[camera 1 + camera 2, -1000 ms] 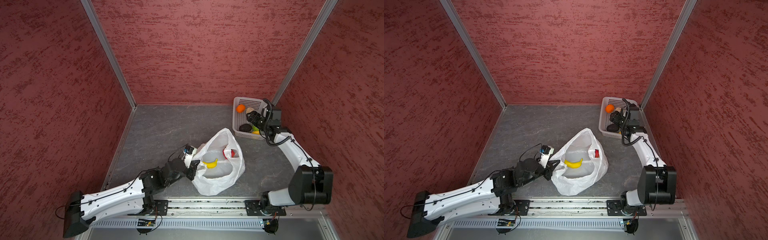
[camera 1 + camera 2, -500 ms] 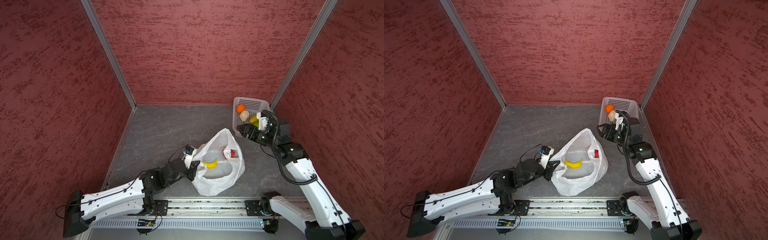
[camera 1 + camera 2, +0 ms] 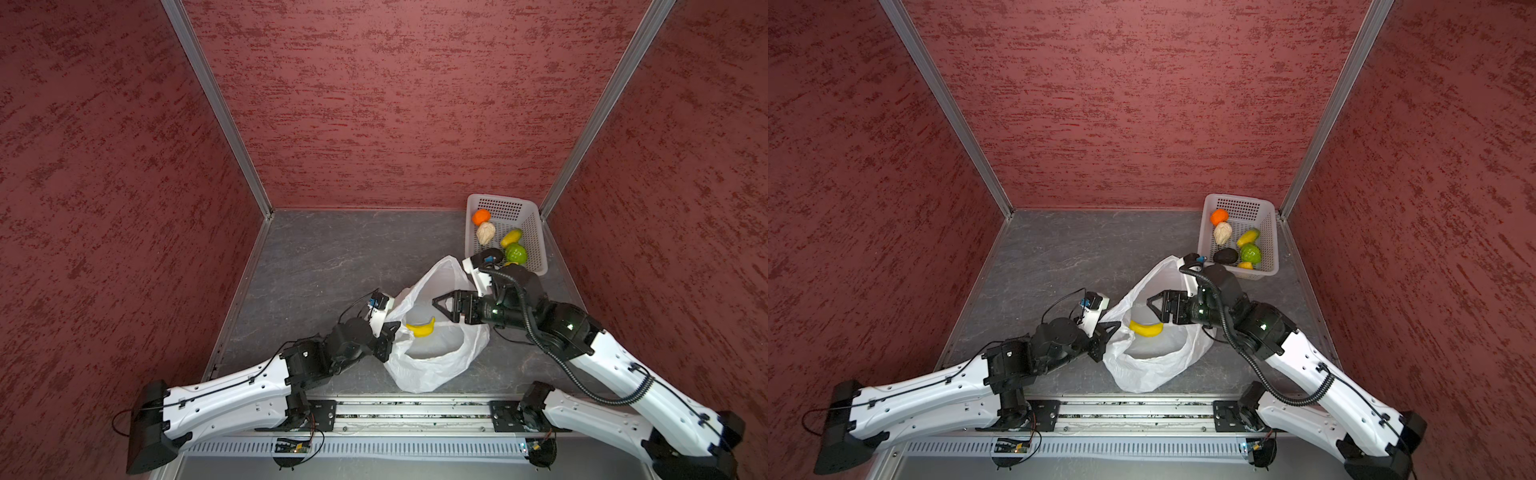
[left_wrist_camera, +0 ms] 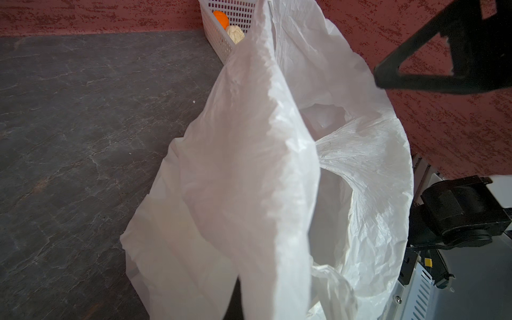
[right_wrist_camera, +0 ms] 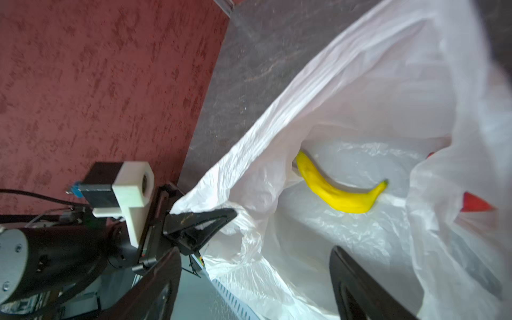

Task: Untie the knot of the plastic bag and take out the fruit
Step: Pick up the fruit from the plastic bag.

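L gripper (image 3: 392, 332) is pinched tight on the plastic bag (image 3: 432, 365) rim, holding the mouth wide. R gripper (image 3: 439, 309) hangs over the opening, jaws spread, nothing in them. Banana (image 3: 420, 328) lies inside the bag, red piece (image 5: 475, 205) near it. Orange (image 3: 481, 216) & green fruit (image 3: 515, 252) sit in the white basket (image 3: 536, 232).
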`<act>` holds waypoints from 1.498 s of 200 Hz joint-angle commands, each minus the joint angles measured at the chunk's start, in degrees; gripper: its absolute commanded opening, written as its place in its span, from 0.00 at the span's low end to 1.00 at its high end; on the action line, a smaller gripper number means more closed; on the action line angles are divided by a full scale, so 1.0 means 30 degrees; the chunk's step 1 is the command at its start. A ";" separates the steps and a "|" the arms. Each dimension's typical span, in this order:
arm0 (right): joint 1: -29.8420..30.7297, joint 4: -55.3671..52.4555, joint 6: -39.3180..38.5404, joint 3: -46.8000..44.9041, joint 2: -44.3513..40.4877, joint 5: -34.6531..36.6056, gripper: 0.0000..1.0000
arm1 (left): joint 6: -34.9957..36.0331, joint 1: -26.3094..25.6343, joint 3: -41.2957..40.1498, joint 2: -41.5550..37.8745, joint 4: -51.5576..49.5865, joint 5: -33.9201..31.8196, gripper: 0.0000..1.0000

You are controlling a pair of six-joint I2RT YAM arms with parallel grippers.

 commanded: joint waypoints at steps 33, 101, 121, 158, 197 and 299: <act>0.2557 0.2406 0.1352 -0.2960 0.1790 0.3287 0.85 | -0.0158 -0.0066 0.0289 -0.0410 -0.0199 -0.0328 0.00; 0.3613 0.5456 0.1639 -0.5071 0.5793 0.3957 0.85 | -0.0467 -0.0093 -0.0059 -0.0429 -0.0315 0.0085 0.00; 0.4123 0.5662 0.2120 -0.5057 0.7005 0.3749 0.86 | -0.0655 -0.0180 -0.0110 -0.0574 -0.0609 0.0074 0.00; 0.5011 0.5532 0.3412 -0.5313 0.8133 0.4005 0.94 | -0.0853 -0.0300 -0.0269 -0.0824 -0.0893 0.0110 0.00; 0.4912 0.5078 0.4346 -0.4691 0.8408 0.5335 0.98 | -0.1203 -0.0584 -0.0260 -0.0485 -0.1054 0.0462 0.00; 0.3291 0.4907 0.4795 -0.2288 1.1885 0.7523 0.98 | -0.1379 -0.0828 -0.0378 -0.0402 -0.1104 0.0557 0.00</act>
